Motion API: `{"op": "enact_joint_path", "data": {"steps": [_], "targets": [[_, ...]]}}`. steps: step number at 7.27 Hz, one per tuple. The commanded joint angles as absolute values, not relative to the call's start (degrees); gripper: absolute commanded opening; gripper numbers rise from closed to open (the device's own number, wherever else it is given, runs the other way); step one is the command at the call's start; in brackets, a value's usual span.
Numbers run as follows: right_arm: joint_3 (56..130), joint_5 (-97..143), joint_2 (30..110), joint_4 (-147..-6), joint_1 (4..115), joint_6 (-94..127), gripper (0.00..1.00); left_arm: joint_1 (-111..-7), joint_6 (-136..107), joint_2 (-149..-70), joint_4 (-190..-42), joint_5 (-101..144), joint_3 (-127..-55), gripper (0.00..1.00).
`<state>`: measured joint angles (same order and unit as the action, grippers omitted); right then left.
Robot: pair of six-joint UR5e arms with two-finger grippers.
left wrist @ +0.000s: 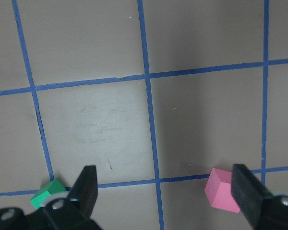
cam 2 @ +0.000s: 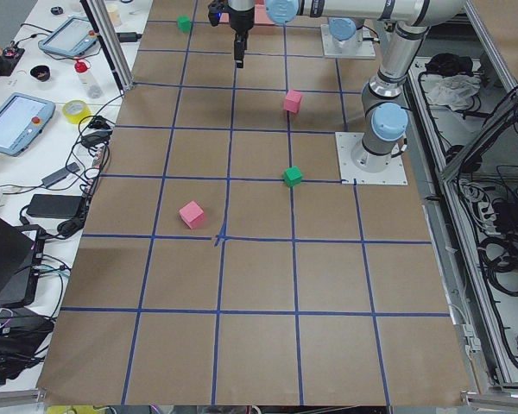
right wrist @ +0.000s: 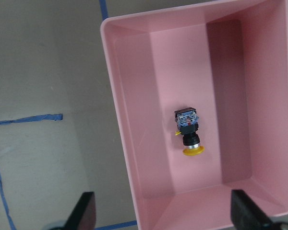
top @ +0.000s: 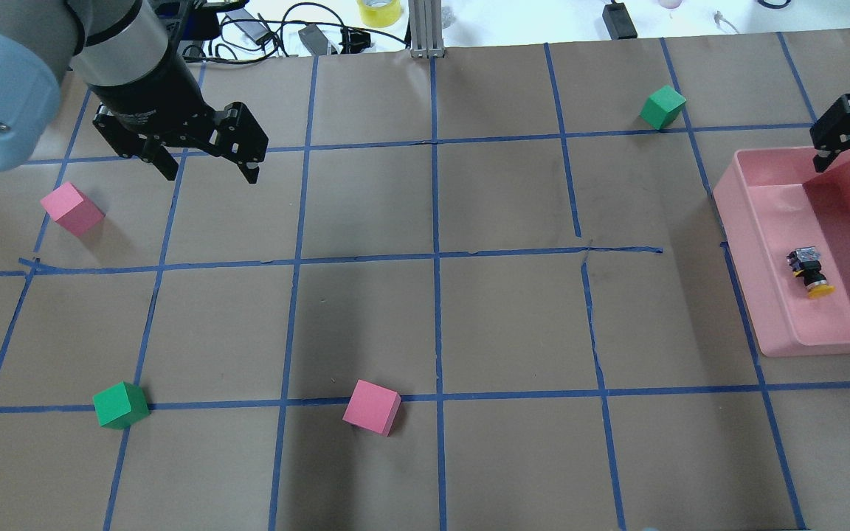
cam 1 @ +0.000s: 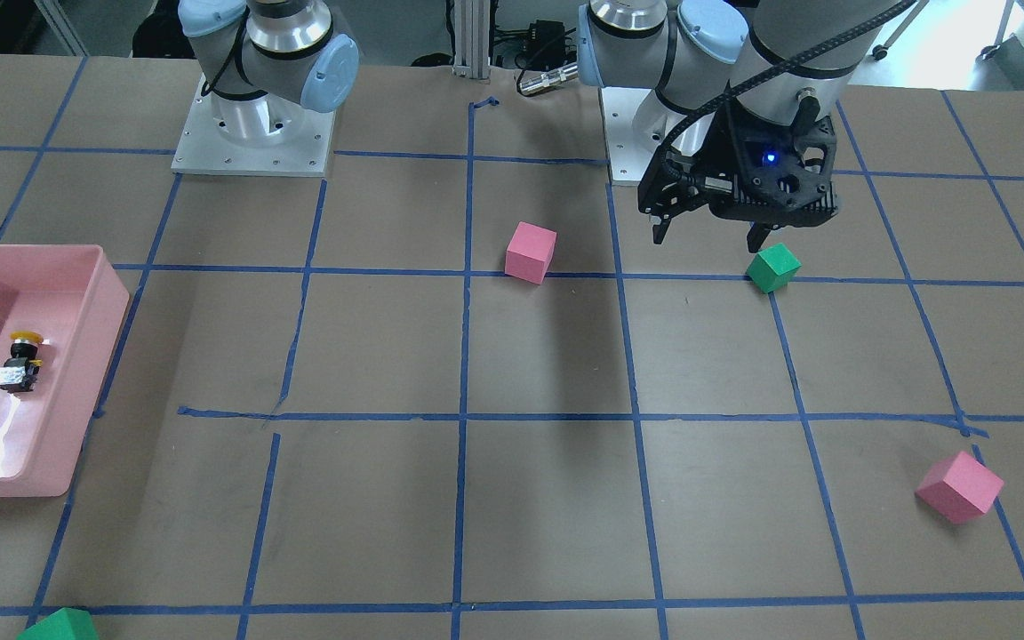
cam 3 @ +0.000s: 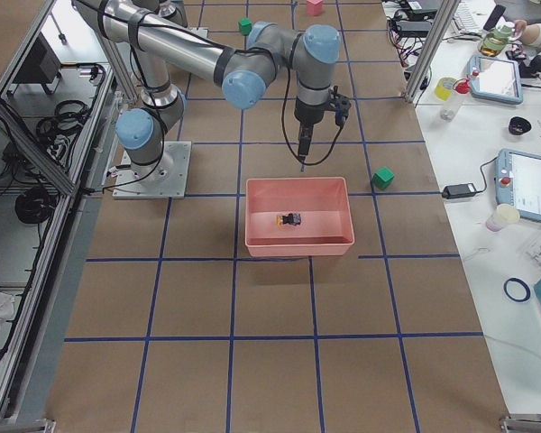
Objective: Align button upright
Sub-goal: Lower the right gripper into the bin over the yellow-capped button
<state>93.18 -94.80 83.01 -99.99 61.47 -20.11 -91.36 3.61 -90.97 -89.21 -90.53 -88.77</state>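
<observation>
**A:** How far along is this?

**B:** Barely begun, by my reading; take the table (top: 469, 317) first, brown paper under a blue tape grid; the pink tray (top: 738, 258) sits at its end on the robot's right.

**A:** And the grippers?

**B:** The left gripper (top: 211, 175) hangs over bare table, well apart from the tray, fingers spread wide and holding nothing; I'd judge it has no part in this. The right gripper (right wrist: 162, 203) hovers above the tray, fingers likewise spread and empty; it touches neither the walls nor anything inside.

**A:** The cubes?

**B:** Two pink cubes (top: 71, 209) and two green cubes (top: 121, 404) are scattered over the grid, all outside the tray; they're not the concern here.

**A:** Then the button?

**B:** The button (right wrist: 188, 132) lies on its side on the tray floor, near the middle, touching no wall. In the right wrist view its yellow cap points toward the bottom of the frame, and the greyish contact block points the other way; so it is not upright.

**A:** What's left, then?

**B:** All of it, I'd say; come down, pinch the black body, tip it so the cap faces up, seat it on the block, let go. The round cap could let it roll under a poor grip.
</observation>
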Motion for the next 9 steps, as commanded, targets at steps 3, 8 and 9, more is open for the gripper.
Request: {"op": "enact_joint_path", "data": {"steps": [3,8,9], "targets": [[98.68,-94.92,73.93,-111.85,58.36,-22.59,1.0,-91.32,3.6,-90.97,-89.21,-90.53,-88.77,1.0],[104.41,-97.46,69.01,-121.36,57.05,-22.41,1.0,-91.32,3.69,-90.88,-89.3,-90.53,-88.77,1.0],[104.41,-97.56,67.95,-122.42,56.87,-22.41,1.0,-91.32,3.69,-90.88,-89.3,-90.53,-88.77,1.0]]}}
